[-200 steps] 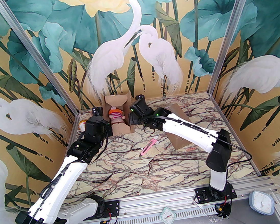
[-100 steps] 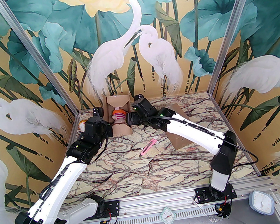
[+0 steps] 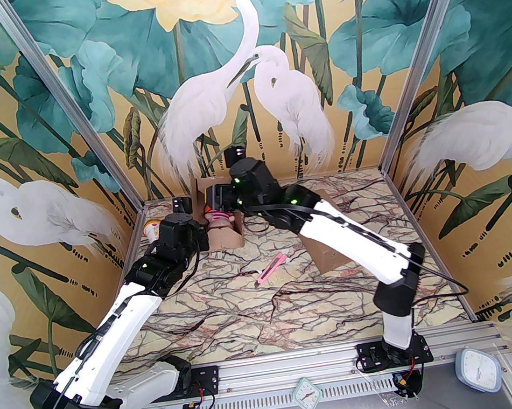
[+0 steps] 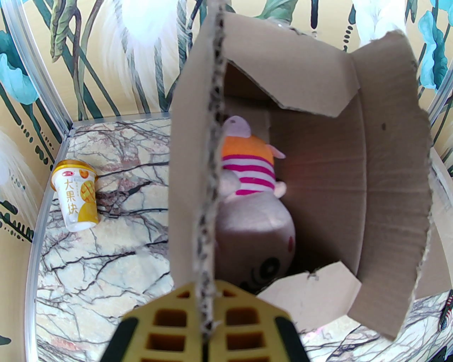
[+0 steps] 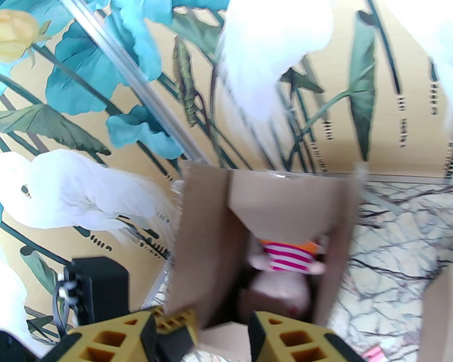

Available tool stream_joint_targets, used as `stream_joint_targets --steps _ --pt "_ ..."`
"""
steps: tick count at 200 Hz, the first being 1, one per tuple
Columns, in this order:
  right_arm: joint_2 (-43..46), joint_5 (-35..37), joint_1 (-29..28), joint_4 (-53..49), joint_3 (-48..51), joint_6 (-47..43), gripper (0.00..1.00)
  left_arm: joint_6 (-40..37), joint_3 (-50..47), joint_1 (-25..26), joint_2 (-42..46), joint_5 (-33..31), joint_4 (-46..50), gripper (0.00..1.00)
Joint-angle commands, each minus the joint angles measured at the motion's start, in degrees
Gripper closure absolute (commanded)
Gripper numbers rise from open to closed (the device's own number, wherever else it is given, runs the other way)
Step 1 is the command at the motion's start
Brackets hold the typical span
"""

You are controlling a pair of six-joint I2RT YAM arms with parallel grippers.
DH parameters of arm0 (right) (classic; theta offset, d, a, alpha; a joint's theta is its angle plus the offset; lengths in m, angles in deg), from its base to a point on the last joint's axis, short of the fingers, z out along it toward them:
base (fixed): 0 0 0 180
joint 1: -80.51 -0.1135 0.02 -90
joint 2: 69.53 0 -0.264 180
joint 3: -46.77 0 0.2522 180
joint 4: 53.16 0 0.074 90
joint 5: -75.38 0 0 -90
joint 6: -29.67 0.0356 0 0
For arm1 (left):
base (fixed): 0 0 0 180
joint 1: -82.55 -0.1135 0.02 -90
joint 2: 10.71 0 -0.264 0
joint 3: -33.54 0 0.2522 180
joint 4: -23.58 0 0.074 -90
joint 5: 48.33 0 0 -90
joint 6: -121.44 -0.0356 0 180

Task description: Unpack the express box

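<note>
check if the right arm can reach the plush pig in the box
Probably yes: the left gripper pins the left flap aside, and the right gripper hovers open over the exposed plush pig.

Plush pig (image 4: 254,226) half-hidden behind box flap (image 4: 187,176). Right wrist view motion-blurred. Second box (image 3: 324,257), table's right side, mostly under right arm (image 3: 350,237).

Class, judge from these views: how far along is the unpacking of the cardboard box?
Done: the brown cardboard box stands open, and a yellow-and-white yogurt cup sits outside it on the marble table. In hand: the left tool pinches the box's left flap; the right tool hovers open above. Left: the pink plush pig in a striped shirt lies inside the box.
</note>
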Motion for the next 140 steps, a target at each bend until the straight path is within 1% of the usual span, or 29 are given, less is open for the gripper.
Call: stream_joint_targets --steps 1,15,33,68,82,94,116,140 --pt "-3.5 0.5 0.1 -1.9 1.1 2.7 0.56 1.1 -0.9 0.3 2.5 0.0 -3.9 1.00" --pt "-3.4 1.8 0.3 -1.5 3.0 4.0 0.59 1.0 -1.8 0.3 3.8 0.7 -4.6 1.00" --pt "-3.0 3.4 0.4 -1.7 5.1 4.0 0.59 0.7 -3.2 0.4 5.2 2.1 -5.8 1.00" --pt "-5.0 5.4 0.4 -5.1 5.2 2.8 0.54 0.0 -6.4 0.4 7.6 7.4 -10.4 1.00" --pt "-6.0 5.4 0.5 -5.2 5.1 2.5 0.50 -0.5 -7.2 0.6 8.2 9.3 -11.9 1.00" --pt "-7.2 5.3 0.5 -5.6 4.5 2.4 0.42 -1.1 -7.4 1.0 8.4 10.1 -12.5 1.00" --pt "-9.4 5.1 0.6 -6.4 2.4 1.9 0.31 -2.1 -8.2 1.7 9.1 12.0 -13.9 1.00" --pt "-12.1 6.8 0.5 -8.6 -0.3 1.2 0.22 -2.3 -8.6 2.2 9.5 13.2 -14.9 1.00"
